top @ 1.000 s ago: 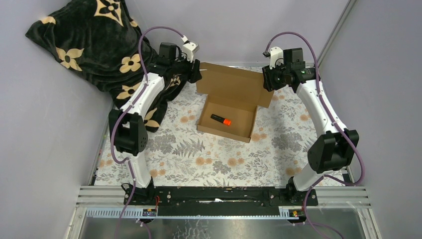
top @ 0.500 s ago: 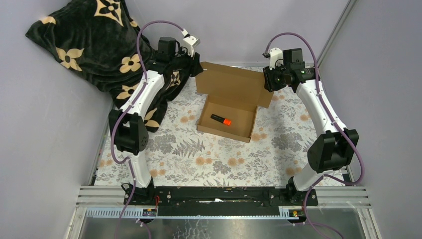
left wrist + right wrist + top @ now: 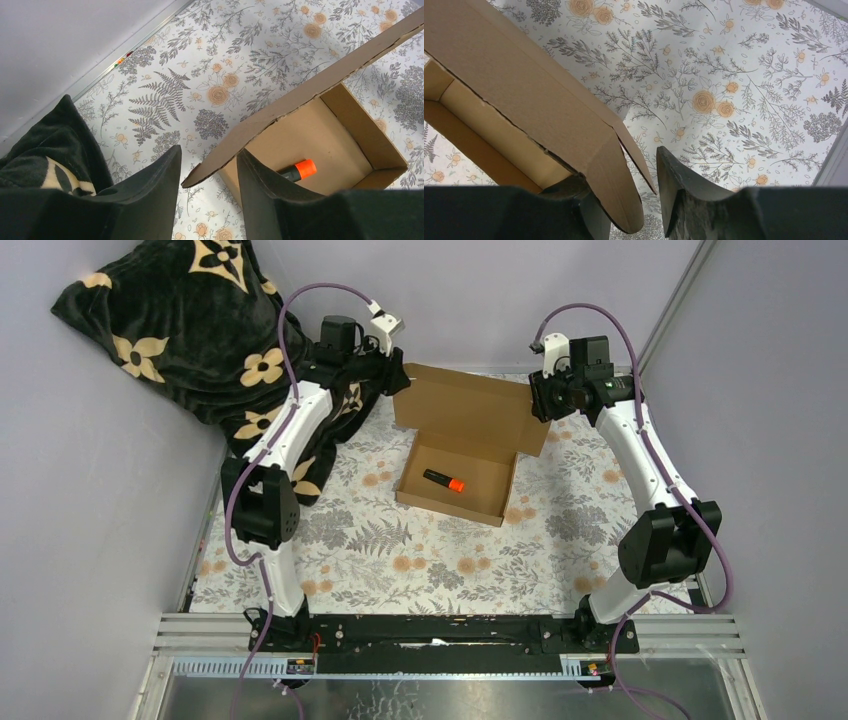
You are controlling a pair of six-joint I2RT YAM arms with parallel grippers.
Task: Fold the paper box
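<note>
On the floral mat (image 3: 380,540), the paper box (image 3: 470,405) sits centre-far, tray formed, lid raised at its far edge. The left gripper (image 3: 207,155) and right gripper (image 3: 624,165) each straddle a lid corner, jaws apart, nothing clamped (likely set to swing the lid shut). The marker (image 3: 443,481) lies inside.

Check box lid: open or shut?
Open. The paper box lid stands raised at the far side; tray exposed, marker inside. The left gripper and right gripper each straddle a lid corner, jaws apart.
</note>
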